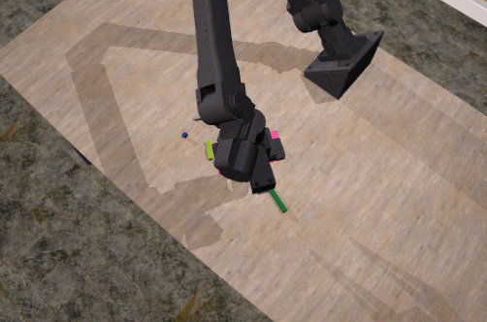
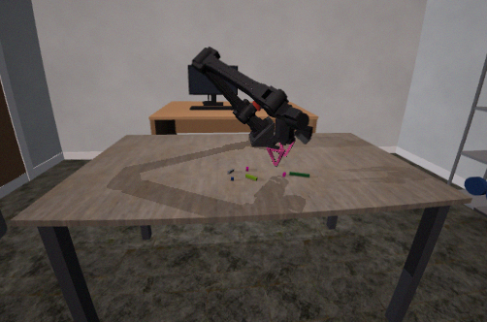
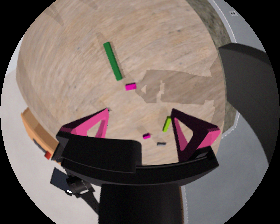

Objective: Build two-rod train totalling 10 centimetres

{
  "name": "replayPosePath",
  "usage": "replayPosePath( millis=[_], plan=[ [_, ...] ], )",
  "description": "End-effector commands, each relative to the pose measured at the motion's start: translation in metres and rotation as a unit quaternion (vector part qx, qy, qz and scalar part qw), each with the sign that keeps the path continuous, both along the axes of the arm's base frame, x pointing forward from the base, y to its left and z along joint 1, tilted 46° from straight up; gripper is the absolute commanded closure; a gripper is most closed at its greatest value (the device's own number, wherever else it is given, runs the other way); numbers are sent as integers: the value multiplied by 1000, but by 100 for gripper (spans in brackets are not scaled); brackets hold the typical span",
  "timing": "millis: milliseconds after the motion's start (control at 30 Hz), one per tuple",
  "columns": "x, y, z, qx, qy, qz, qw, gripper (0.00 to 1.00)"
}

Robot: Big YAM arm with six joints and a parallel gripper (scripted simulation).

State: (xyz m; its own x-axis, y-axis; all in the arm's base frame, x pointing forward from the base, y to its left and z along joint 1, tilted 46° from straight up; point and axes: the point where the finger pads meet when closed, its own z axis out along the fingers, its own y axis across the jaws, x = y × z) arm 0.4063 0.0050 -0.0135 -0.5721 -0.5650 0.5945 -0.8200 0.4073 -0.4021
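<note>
The green rod point(image 1: 277, 200) lies flat on the table; it also shows in the exterior view point(image 2: 299, 174) and the wrist view point(image 3: 113, 61). A short magenta rod point(image 3: 130, 86) lies close to the green rod's near end, turned at an angle to it, and also shows in the exterior view point(image 2: 284, 174). My gripper point(image 3: 139, 111) point(image 2: 279, 156) is open and empty. It hangs above the table between the rods, with its pink fingers spread wide. In the top view the arm hides the magenta rod.
A lime rod point(image 1: 210, 149) point(image 3: 166, 123), a second magenta piece point(image 3: 146, 136) point(image 2: 246, 169), a small blue piece point(image 1: 184, 135) and a grey rod point(image 3: 161, 142) lie to the left of the gripper in the exterior view. The arm's base point(image 1: 341, 63) stands at the back.
</note>
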Motion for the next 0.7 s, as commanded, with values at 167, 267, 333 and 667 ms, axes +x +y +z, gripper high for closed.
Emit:
replayPosePath(
  millis=[167,267,333,667],
  plan=[
    [25,10,22,8,-69,-34,997,0],
    [25,12,21,8,-69,-32,997,0],
    [25,12,21,8,-69,-32,997,0],
    [26,5,23,8,-102,-71,992,0]
  ],
)
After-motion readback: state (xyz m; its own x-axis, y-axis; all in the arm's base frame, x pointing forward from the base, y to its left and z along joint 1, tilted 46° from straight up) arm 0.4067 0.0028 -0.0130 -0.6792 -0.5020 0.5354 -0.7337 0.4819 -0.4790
